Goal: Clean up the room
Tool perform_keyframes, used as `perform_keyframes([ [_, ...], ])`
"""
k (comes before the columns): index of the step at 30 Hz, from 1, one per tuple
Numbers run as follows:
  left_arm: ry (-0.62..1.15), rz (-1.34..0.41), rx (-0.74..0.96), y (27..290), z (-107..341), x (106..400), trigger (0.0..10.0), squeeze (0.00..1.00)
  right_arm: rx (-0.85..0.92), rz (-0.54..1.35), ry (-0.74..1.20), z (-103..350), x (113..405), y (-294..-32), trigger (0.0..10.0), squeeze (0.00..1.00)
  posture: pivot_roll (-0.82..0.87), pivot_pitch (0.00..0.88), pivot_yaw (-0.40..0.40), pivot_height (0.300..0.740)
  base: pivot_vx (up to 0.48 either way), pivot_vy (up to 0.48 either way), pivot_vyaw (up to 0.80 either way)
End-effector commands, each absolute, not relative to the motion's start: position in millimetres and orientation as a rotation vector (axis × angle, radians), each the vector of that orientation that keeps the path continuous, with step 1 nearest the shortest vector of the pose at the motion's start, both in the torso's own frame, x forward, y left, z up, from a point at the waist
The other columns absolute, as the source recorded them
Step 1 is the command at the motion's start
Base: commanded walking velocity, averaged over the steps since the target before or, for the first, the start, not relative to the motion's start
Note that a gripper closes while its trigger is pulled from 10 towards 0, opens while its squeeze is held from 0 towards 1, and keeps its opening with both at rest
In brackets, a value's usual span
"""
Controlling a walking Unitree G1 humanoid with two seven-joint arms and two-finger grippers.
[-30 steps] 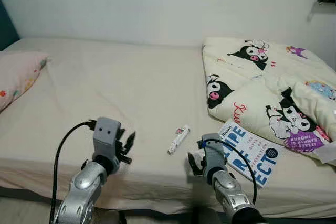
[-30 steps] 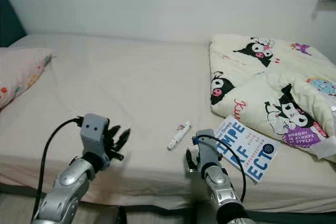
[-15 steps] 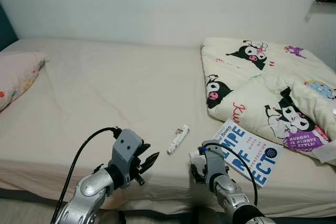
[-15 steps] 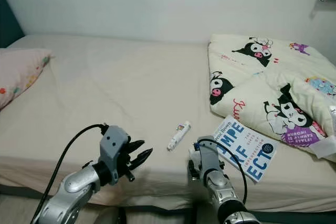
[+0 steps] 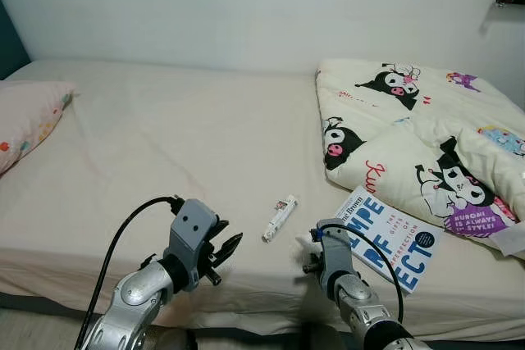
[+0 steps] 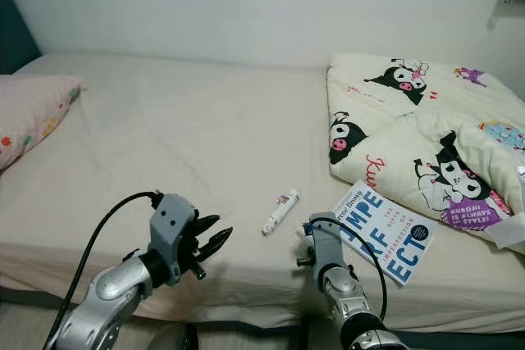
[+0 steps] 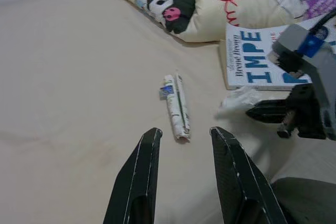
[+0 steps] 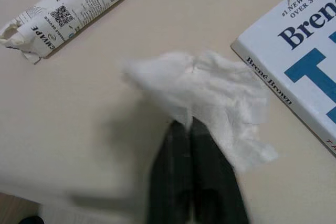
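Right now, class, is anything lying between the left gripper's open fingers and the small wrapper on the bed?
Nothing visible: only bare sheet lies between the left gripper and the wrapper. The tissue and book lie off to one side.

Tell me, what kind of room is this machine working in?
Most likely a bedroom: a wide bed with a cream sheet, a pink pillow at one end, and a folded cartoon-print quilt with a book beside it.

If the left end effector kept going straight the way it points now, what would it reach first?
Most likely the folded quilt on the bed: seen from the wrist, it sits well beyond the open left end effector, roughly in line with the gap. Depth is uncertain.
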State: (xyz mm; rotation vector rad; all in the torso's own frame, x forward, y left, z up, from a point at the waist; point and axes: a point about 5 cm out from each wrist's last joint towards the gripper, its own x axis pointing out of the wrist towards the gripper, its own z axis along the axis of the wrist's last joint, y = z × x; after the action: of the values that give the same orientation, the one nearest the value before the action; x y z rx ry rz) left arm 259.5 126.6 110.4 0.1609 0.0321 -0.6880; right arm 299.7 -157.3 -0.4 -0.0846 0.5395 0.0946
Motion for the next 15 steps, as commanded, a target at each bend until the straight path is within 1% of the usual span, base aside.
perform_keyframes([
  [1,0.033,-0.676,0.176,129.8,109.8,261.3,10.0,0.0,-0.062,0.088,0.534,-0.5,299.6,-156.8,0.0,0.0,0.08,0.045,-0.075,0.595,0.0,0.0,0.0],
  [7,0.032,-0.668,0.175,130.0,109.3,261.3,10.0,0.0,-0.05,0.09,0.504,2.5,301.7,-154.1,0.0,0.0,0.08,0.039,-0.079,0.595,0.0,0.0,0.0],
  [9,0.012,-0.615,0.144,135.8,113.2,264.9,10.0,0.0,-0.047,0.091,0.425,12.0,306.5,-153.1,0.0,0.0,0.08,0.037,-0.08,0.595,0.0,0.0,0.0],
  [11,0.001,-0.587,0.125,138.5,115.5,266.8,10.0,0.0,-0.05,0.087,0.389,16.6,308.5,-153.4,0.0,0.0,0.08,0.033,-0.081,0.595,0.0,0.0,0.0],
  [14,-0.042,-0.475,0.074,148.1,123.6,273.8,10.0,0.0,-0.087,0.088,0.211,39.2,314.6,-153.0,0.0,0.0,0.07,0.03,-0.079,0.595,0.0,0.0,0.0],
  [15,-0.042,-0.475,0.074,148.1,123.6,273.8,10.0,0.0,-0.087,0.088,0.211,39.2,314.6,-153.0,0.0,0.0,0.07,0.03,-0.079,0.595,0.0,0.0,0.0],
])
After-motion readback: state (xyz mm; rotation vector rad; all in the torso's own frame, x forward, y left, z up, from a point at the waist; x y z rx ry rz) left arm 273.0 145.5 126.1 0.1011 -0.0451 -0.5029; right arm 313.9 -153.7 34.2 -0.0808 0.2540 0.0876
